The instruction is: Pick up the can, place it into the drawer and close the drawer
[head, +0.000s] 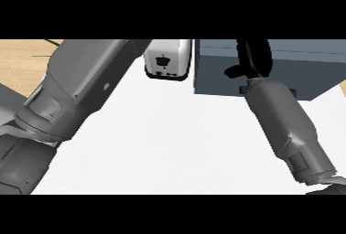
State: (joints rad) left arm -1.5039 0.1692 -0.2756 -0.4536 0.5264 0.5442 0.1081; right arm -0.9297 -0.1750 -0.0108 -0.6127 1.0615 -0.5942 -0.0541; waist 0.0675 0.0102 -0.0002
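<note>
No can shows anywhere in the head view. The blue-grey drawer unit [304, 68] stands at the back right of the white counter [175, 137]. My right hand [253, 57] lies over its top and front face, its fingers stretched upward and running out past the picture's upper edge, its thumb sticking out to the left. Nothing shows in that hand. My right forearm [283, 123] hides part of the unit's front, so I cannot tell whether the drawer stands open. My left forearm [74, 96] rises along the left side and its hand is beyond the upper edge.
A white toaster [167, 59] stands at the back, just left of the drawer unit. Wooden floor [24, 59] shows past the counter's left edge.
</note>
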